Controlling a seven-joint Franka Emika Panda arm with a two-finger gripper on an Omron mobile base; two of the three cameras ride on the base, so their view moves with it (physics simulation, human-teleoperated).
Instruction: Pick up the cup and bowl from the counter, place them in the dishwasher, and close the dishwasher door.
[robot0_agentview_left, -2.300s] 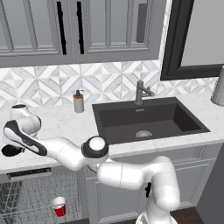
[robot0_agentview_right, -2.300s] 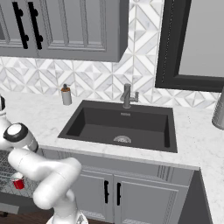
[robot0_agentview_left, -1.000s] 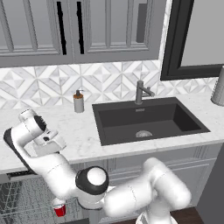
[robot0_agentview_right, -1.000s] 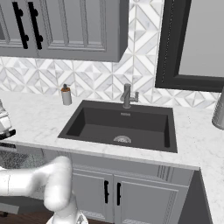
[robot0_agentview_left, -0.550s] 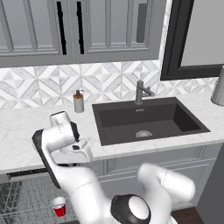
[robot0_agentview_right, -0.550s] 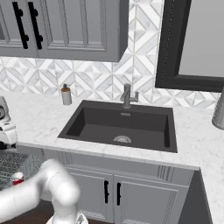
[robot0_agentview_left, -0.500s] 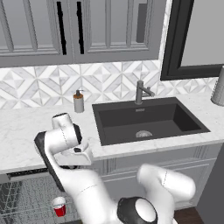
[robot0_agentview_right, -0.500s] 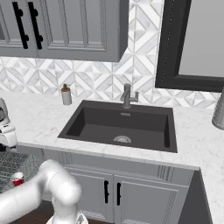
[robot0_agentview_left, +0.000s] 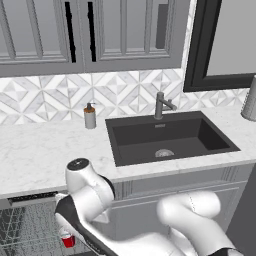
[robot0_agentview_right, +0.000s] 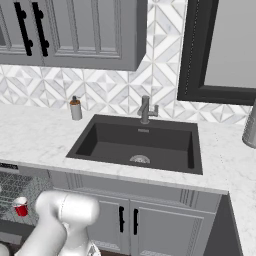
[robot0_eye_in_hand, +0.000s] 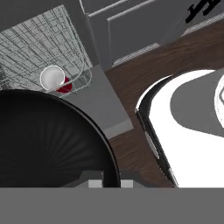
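so the cup is sitting upright in the dishwasher rack, and the black bowl hangs right up against the hand camera over the open door, pinched at its rim by the gripper.

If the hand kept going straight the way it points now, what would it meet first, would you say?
Probably the open dishwasher door below the bowl that the hand carries; the rack with the cup lies just beyond, though depth is unclear.
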